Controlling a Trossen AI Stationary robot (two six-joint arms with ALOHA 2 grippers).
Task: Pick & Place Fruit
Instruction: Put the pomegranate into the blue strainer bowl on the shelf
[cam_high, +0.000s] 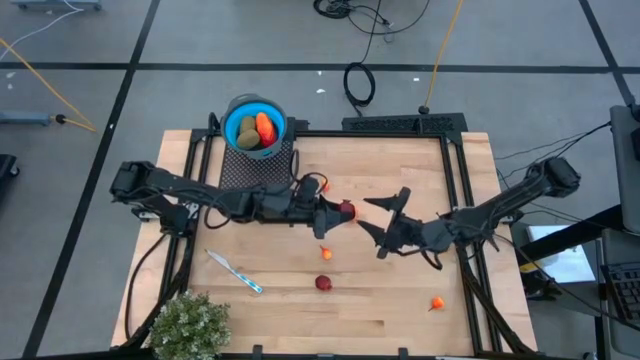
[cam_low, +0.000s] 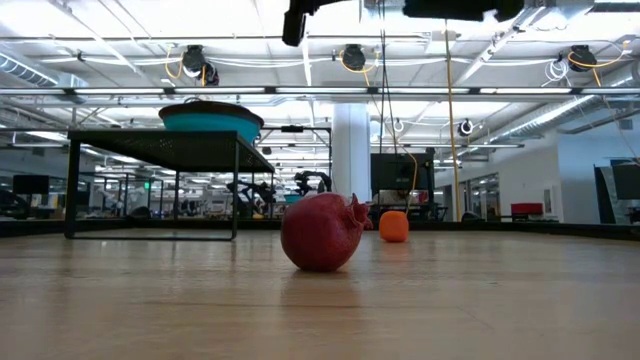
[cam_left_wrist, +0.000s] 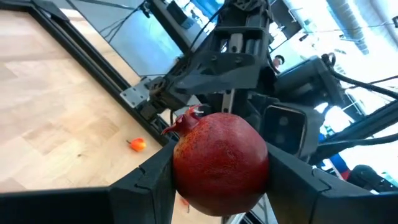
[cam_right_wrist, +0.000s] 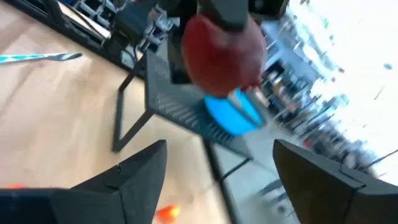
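Pomegranate (cam_left_wrist: 219, 163): clamped between left gripper (cam_high: 335, 212) fingers, above mid-table
Right gripper (cam_high: 378, 222): fingers spread wide, empty, facing it
Bowl (cam_high: 255, 125): on mesh stand (green and orange fruit (cam_high: 257, 133) inside)
Loose fruit (cam_high: 323, 283): scattered on table (cam_high: 400, 300)

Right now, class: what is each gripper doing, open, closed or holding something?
Left gripper: closed on the pomegranate.
Right gripper: open, holding nothing.
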